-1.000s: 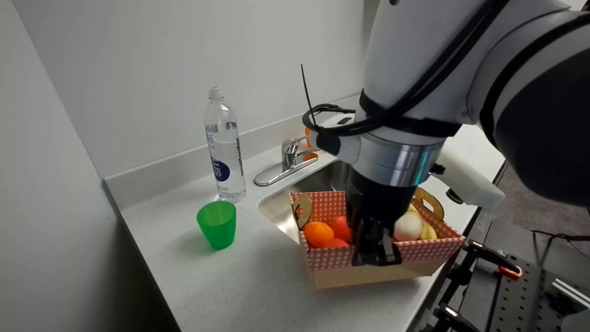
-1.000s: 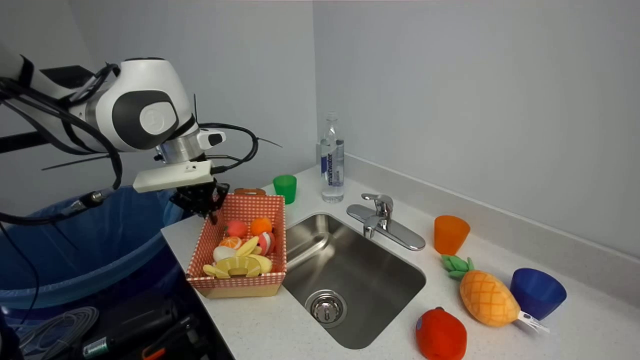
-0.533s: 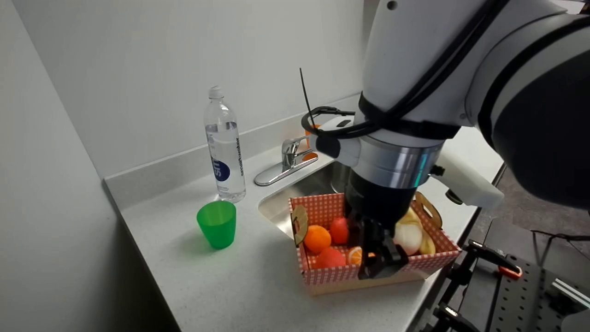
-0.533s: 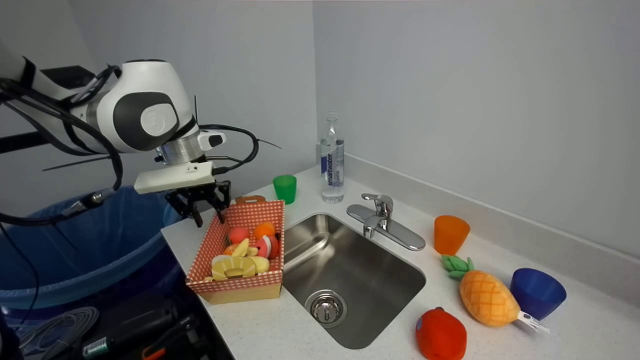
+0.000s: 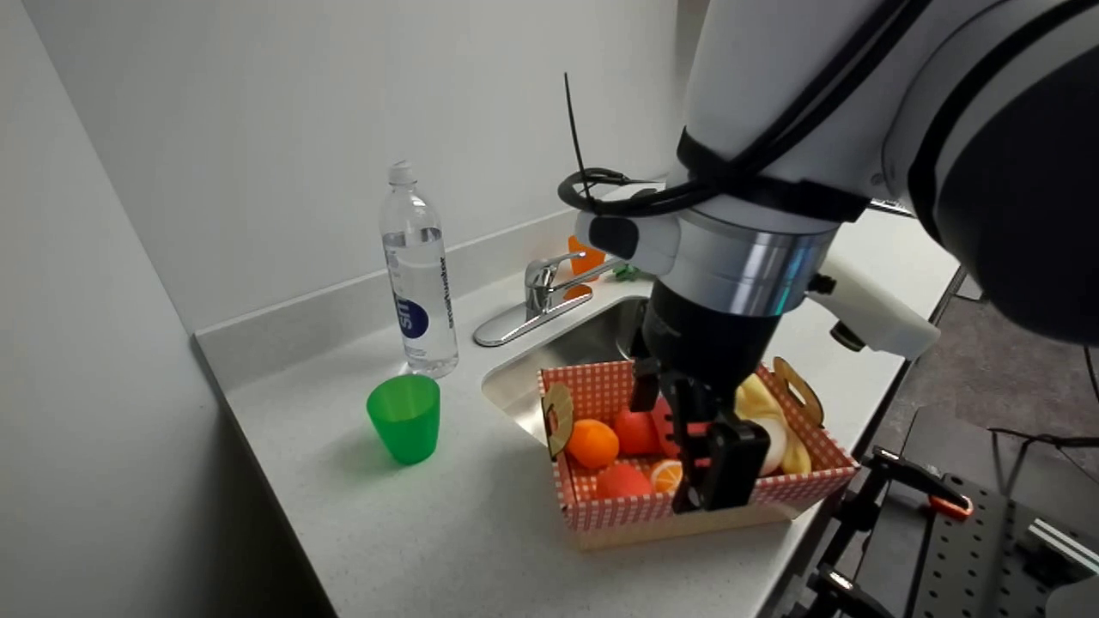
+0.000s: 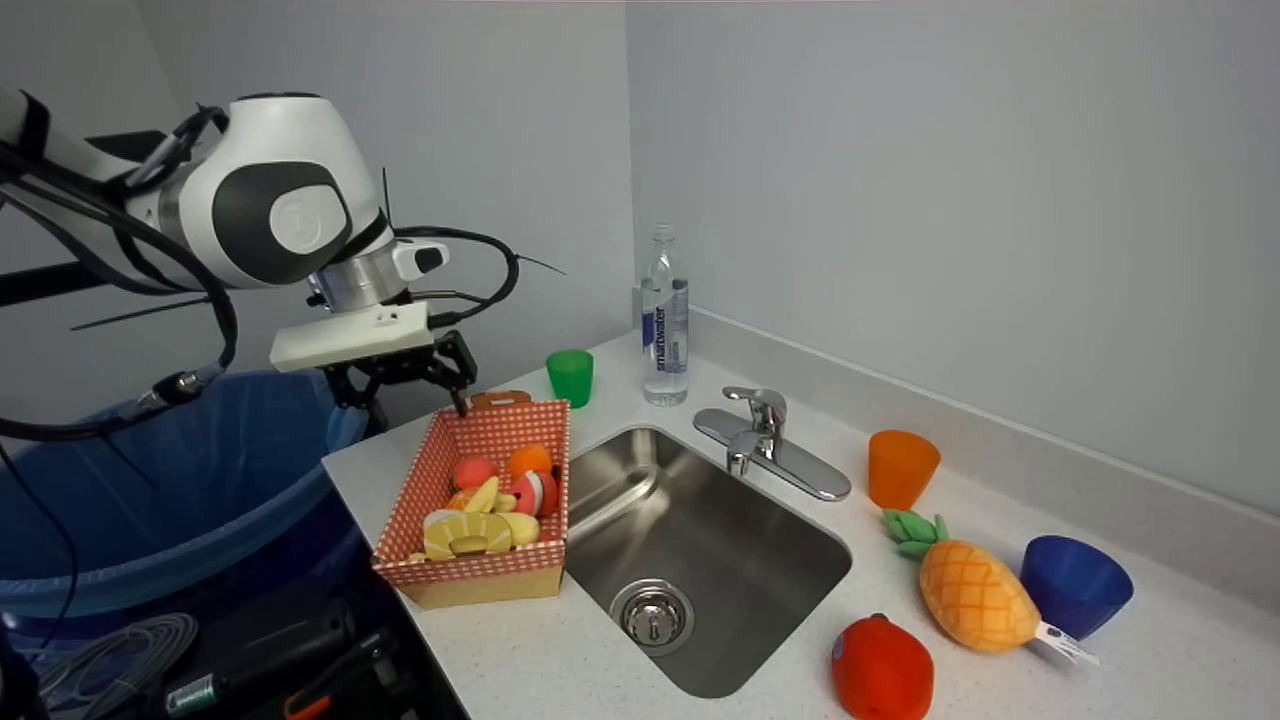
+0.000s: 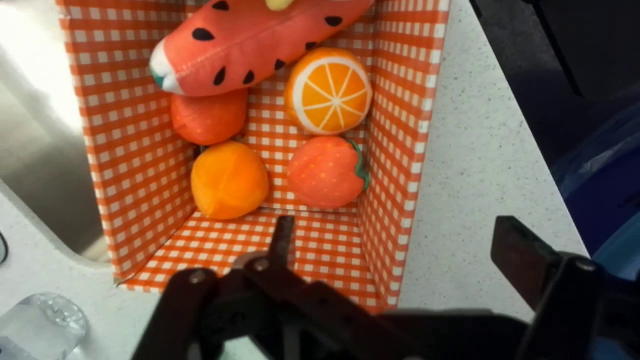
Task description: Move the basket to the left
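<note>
Student: What stage of the move is shown?

Instructor: The gingham-lined basket [image 6: 487, 589] rests on the desk [image 5: 472, 532], below the claw [image 7: 395, 232], which is released: jaws spread wide, one above the basket's interior, one beyond its side wall, clasping nothing. The leftward shift is probably complete, leaving only withdrawal; the length of travel cannot be told.

Student: And the basket's contents?

Instructor: Nearest the claw, a plush orange [image 7: 230, 180] and a plush strawberry [image 7: 325, 172], side by side but apart; next outward, a halved orange [image 7: 329, 93] and a red fruit [image 7: 210, 120], the latter partly covered in the wrist view by a watermelon wedge [image 7: 242, 52]; farthest, a white piece [image 5: 776, 445] and yellow fruit [image 5: 758, 401], both too obscured to name closely.

Student: Other containers?

Instructor: Across the basket from the claw's outer jaw, a steel sink [image 6: 745, 560]. Away from the claw, a green tumbler [image 5: 408, 421], then a smartwater bottle [image 5: 421, 283] holding clear liquid; farther off, an orange tumbler [image 6: 902, 470] and a blue tumbler [image 6: 1075, 583].
</note>
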`<action>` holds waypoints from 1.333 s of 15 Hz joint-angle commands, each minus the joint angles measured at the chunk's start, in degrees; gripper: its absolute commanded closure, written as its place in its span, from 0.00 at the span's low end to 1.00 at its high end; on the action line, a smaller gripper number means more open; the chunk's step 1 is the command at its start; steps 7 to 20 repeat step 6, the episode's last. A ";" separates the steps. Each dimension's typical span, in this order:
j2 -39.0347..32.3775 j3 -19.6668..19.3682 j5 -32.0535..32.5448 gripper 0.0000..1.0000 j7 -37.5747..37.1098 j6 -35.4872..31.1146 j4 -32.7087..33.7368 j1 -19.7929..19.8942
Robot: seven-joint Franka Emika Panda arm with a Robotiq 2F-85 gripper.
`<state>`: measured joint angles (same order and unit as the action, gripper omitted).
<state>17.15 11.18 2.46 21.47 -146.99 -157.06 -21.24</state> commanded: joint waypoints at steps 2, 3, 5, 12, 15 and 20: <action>5.49 -1.64 -2.82 0.00 3.54 3.18 -0.69 -1.96; 6.09 -1.41 -2.44 0.00 2.14 3.26 -0.67 -1.58; 3.06 -0.57 -0.25 0.00 0.89 1.22 0.11 -0.51; 3.01 -0.56 -0.25 0.00 0.89 1.22 0.07 -0.51; 3.01 -0.56 -0.25 0.00 0.89 1.22 0.07 -0.51; 3.01 -0.56 -0.25 0.00 0.89 1.22 0.07 -0.51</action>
